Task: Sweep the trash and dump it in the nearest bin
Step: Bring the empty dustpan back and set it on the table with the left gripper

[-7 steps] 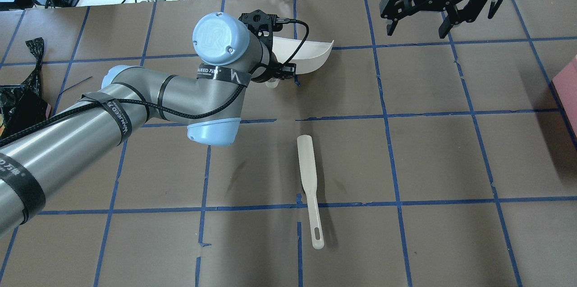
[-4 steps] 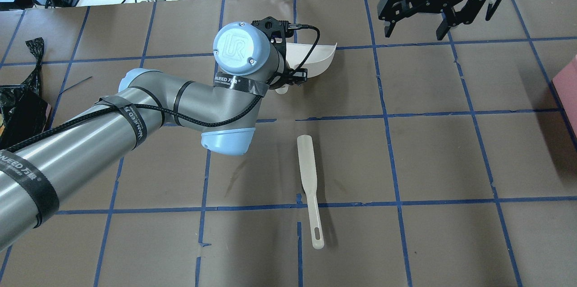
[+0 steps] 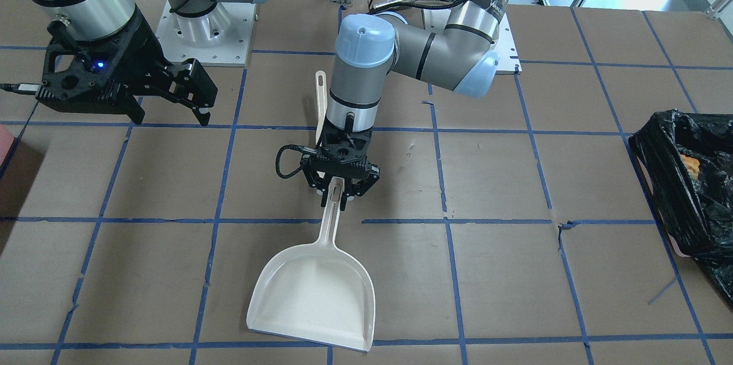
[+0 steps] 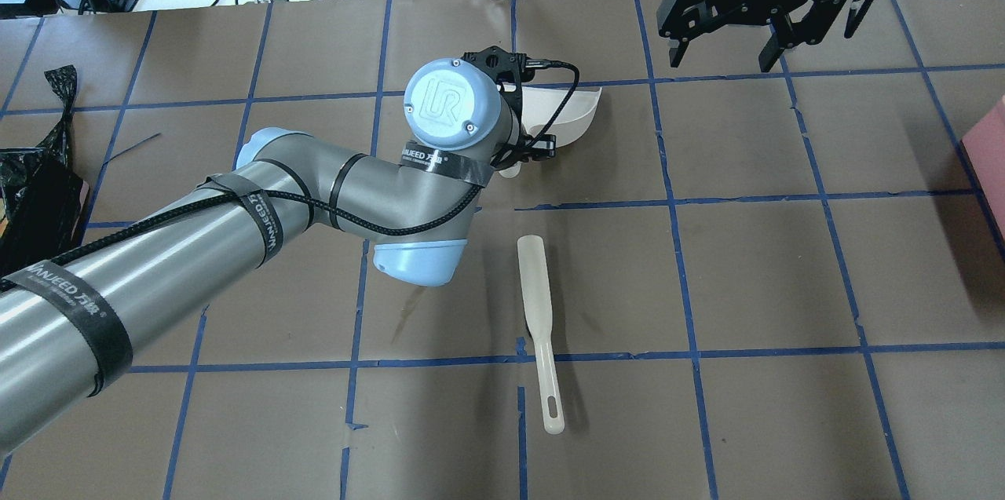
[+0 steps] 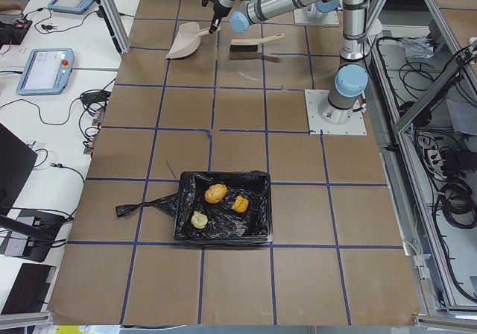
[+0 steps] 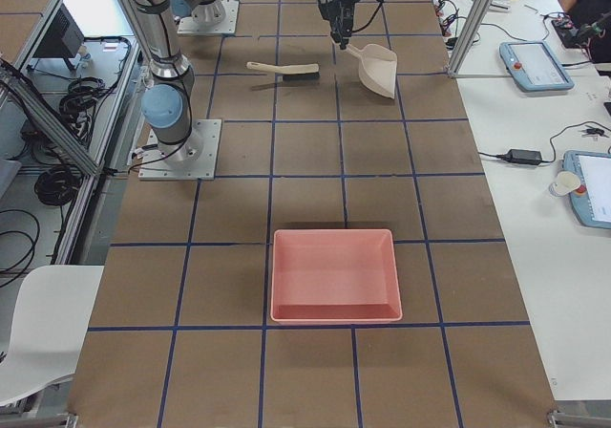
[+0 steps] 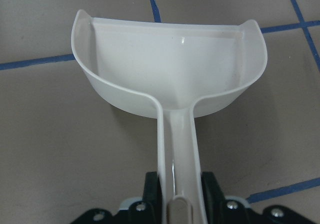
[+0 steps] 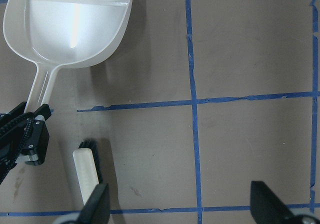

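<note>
Trash (image 5: 215, 193) lies inside the black-lined bin (image 5: 223, 231) in the left side view, so dumping looks done. Front view: my left pincer (image 3: 342, 196) clamps the handle of the empty dustpan (image 3: 315, 290), low over the bench (image 3: 515, 273). Overhead: my right pincer (image 4: 722, 52) hangs wide and empty; the brush (image 4: 538, 319) lies loose. Only parking the dustpan seems left.

Brown blue-taped table (image 4: 754, 272), white chair (image 6: 38, 342)

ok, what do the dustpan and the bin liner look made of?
Dustpan: probably moulded plastic, off-white with a smooth semi-gloss finish; it has thin one-piece walls and a soft light streak across the pan. Bin liner: thin black plastic film, glossy; it shows sharp crinkles with bright glints.
</note>
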Motion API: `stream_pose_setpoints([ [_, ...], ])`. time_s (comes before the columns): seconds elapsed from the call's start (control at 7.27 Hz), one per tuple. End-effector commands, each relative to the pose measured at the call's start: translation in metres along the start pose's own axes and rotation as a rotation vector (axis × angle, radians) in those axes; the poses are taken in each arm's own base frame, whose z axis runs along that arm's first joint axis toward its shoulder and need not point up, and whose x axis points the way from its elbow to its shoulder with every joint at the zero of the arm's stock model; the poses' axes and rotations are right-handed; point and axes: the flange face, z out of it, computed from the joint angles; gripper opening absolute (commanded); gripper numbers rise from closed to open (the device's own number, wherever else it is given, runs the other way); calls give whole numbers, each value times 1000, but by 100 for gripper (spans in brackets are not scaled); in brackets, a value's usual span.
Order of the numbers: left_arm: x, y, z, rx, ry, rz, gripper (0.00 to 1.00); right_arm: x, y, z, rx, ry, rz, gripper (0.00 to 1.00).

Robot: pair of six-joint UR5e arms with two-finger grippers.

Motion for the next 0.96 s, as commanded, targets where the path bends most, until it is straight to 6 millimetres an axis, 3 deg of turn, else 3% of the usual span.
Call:
stream_pose_setpoints([
  [0.0, 4, 4, 2, -8, 1, 16, 43, 1, 0, 0, -1, -1, 3, 100],
  [0.14, 4, 3, 2, -7, -2, 7, 85, 0, 0, 0, -1, -1, 2, 100],
  [0.28, 2, 0, -7, 10, -2, 11, 100, 0, 0, 0, -1, -1, 3, 100],
  [0.41, -13, -7, -15, 18, -16, -6, 100, 1, 0, -1, 1, -1, 5, 100],
  [0.55, -48, -26, -19, -4, -39, -64, 100, 0, 1, -1, 1, -1, 3, 100],
  [0.83, -114, -44, -64, -75, -88, -66, 100, 0, 1, -1, -1, -1, 3, 100],
])
